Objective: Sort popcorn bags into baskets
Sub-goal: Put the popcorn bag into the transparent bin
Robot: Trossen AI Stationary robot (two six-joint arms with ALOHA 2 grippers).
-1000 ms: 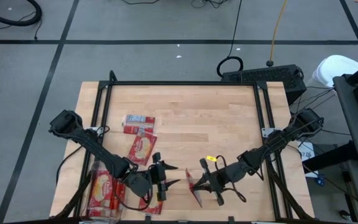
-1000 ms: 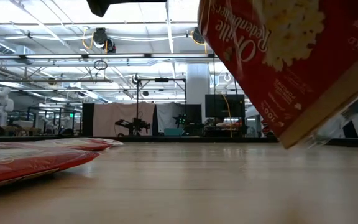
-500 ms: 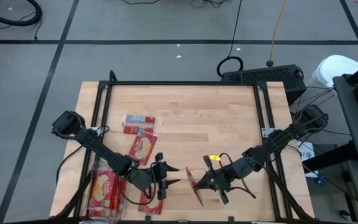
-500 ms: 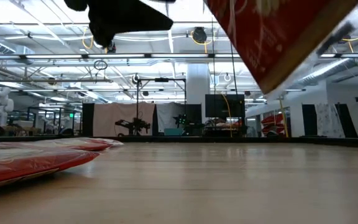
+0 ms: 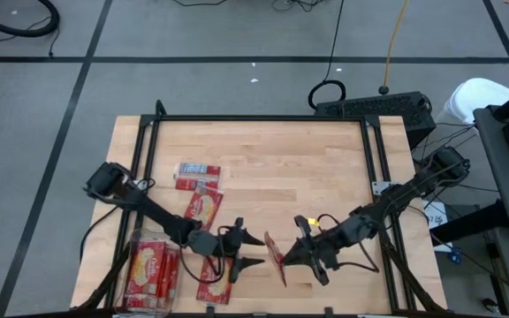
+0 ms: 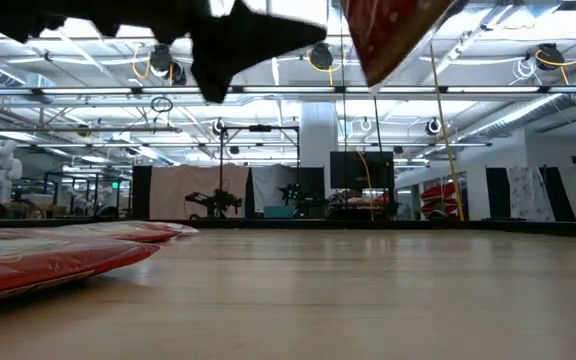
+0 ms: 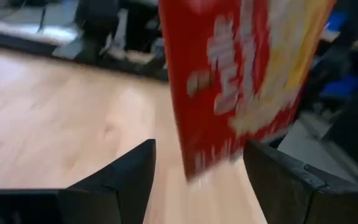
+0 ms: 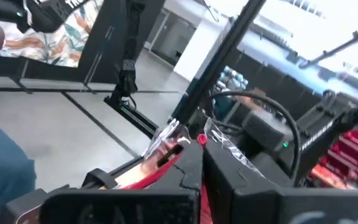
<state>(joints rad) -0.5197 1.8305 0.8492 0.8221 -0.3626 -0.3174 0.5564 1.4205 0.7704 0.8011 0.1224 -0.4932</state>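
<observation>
The right gripper (image 5: 283,259), jaws clamped on a red bag (image 5: 276,257) with yellow popcorn art, holds it on edge above the desk (image 5: 281,168). The left gripper (image 5: 256,251), jaws spread and empty, faces it. More bags (image 5: 202,209) lie flat; the bin (image 5: 151,276) holds some.

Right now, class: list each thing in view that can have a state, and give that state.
Right gripper: shut on a popcorn bag, held off the table.
Left gripper: fingers open, facing that bag.
Clear bin: holds red packets.
Loose packets: lying flat on the table.
</observation>
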